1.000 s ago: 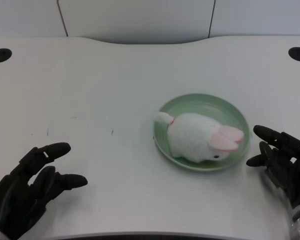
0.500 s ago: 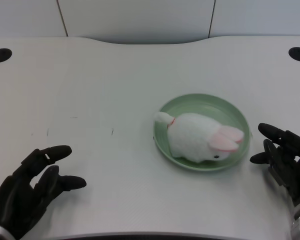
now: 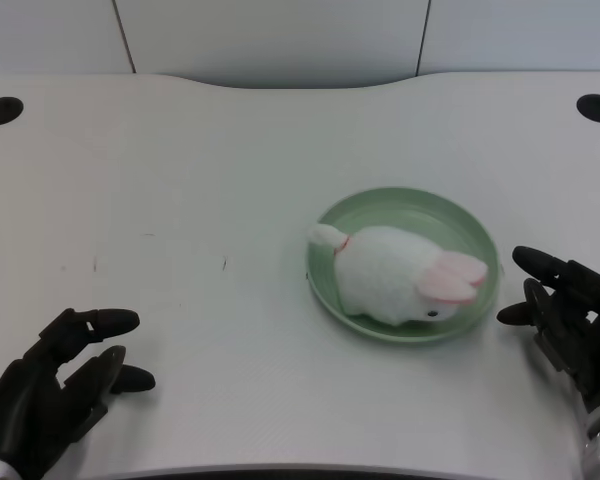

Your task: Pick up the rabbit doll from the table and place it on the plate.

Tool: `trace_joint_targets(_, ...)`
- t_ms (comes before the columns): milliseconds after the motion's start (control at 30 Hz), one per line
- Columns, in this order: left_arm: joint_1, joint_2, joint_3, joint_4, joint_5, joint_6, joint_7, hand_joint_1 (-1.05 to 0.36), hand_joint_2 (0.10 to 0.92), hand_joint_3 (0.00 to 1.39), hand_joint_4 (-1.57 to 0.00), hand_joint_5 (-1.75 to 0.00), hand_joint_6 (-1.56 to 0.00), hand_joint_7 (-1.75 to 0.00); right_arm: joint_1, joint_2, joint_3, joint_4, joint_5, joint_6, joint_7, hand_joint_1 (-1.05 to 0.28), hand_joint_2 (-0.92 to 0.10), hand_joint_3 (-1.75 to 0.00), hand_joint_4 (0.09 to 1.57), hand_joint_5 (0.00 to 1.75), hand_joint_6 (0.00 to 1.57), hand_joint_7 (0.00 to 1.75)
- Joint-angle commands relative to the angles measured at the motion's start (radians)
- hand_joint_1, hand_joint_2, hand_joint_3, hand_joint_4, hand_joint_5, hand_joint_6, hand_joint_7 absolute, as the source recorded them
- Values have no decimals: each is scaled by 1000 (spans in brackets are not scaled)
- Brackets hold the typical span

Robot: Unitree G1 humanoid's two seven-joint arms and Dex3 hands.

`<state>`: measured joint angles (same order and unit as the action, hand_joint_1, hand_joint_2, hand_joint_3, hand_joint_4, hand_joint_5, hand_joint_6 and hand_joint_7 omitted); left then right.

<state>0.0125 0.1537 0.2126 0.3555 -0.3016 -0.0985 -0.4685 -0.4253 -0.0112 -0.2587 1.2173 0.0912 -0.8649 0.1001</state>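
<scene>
Your robot's rabbit doll (image 3: pixel 398 288) lay on its side inside the green plate (image 3: pixel 400 209), which sat right of center on the tabletop (image 3: pixel 180 170), toward the near edge. Pink ears pointed to the plate's right rim, tail to its left rim. By the look of it, the placing step was done: doll fully on the plate, nothing holding it. The left hand (image 3: pixel 55 390) was at the near left corner, well apart from plate and doll, fingers partly closed and holding nothing. The right hand (image 3: pixel 570 320) waited just beside the plate's right rim; you couldn't tell if a fingertip touched it. Judged from this shot, little was left for you except maybe parking the arm.
</scene>
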Motion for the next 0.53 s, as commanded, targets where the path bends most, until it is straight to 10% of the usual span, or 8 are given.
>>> trace_joint_targets(33, 23, 6, -1, -23, 6, 8, 16, -669, 921, 458, -290, -1470, -156, -1209, 10, -18, -2, -1, 2, -14, 1, -385, -921, -362, 755, 1163, 943, 116)
trace_joint_targets(133, 27, 7, -2, -24, 8, 0, 20, -666, 921, 468, -289, -1464, -147, -1199, 9, -15, -11, 3, 15, -13, 16, -384, -921, -357, 754, 1163, 942, 117)
trace_joint_targets(267, 21, 4, -2, 1, 1, -19, 6, -662, 921, 474, -293, -1466, -139, -1198, 9, -24, -2, 6, -7, -10, -13, -386, -921, -370, 765, 1156, 942, 119)
trace_joint_targets(533, -1, -11, 2, 40, 0, -24, 25, -667, 921, 437, -319, -1453, -165, -1198, -14, -20, -42, 50, 27, 2, 0, -347, -921, -342, 827, 1084, 960, 121)
